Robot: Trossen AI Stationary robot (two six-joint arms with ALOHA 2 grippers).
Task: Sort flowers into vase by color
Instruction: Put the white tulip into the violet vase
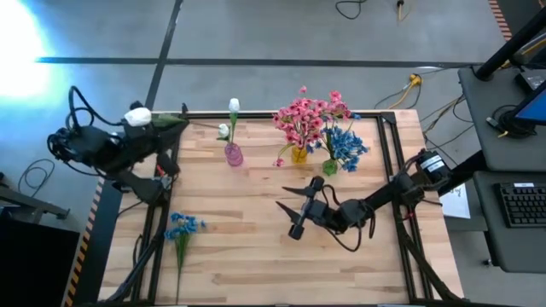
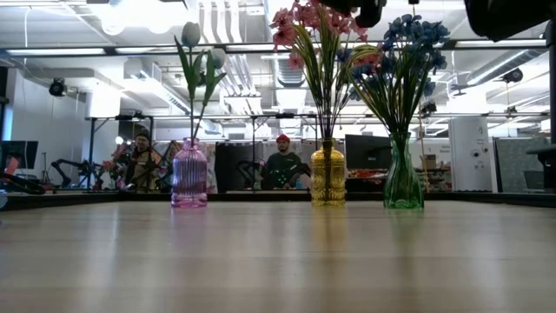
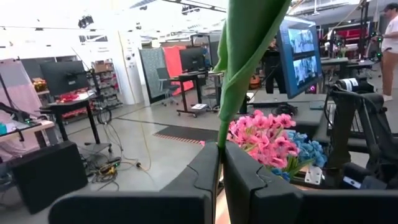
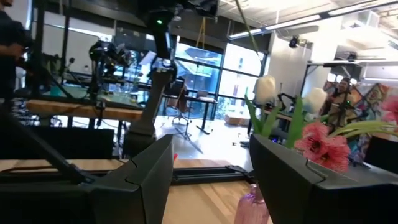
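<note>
Overhead, the wooden surface (image 1: pixel 256 247) carries three small vases in a row near its far edge. The pink vase (image 1: pixel 233 154) holds two white buds (image 1: pixel 234 105); the yellow vase (image 1: pixel 299 154) holds the pink blossoms (image 1: pixel 309 117); the green vase (image 1: pixel 329 167), just beside it, holds blue blossoms (image 1: pixel 345 147). From table height the three stand upright and apart, pink (image 2: pixel 189 175), yellow (image 2: pixel 327 173), green (image 2: pixel 403 174).

The left gripper (image 1: pixel 182 117) sits at the far left corner of the surface, its jaws pinched shut on a green stem — a white-bud flower (image 1: pixel 137 115) whose bud lies back over the arm. In the left wrist view that stem and its leaf (image 3: pixel 245 62) rise from between the closed fingers (image 3: pixel 202 174).

The right gripper (image 1: pixel 288 210) hovers near the middle of the surface, in front of the yellow vase, jaws spread and holding nothing; its wrist view shows the two dark fingers (image 4: pixel 146 174) well apart with mostly the room beyond the table showing between them.

One more flower — a blue-blossom flower (image 1: pixel 182 228) — lies flat near the front left of the surface, well apart from both grippers.
</note>
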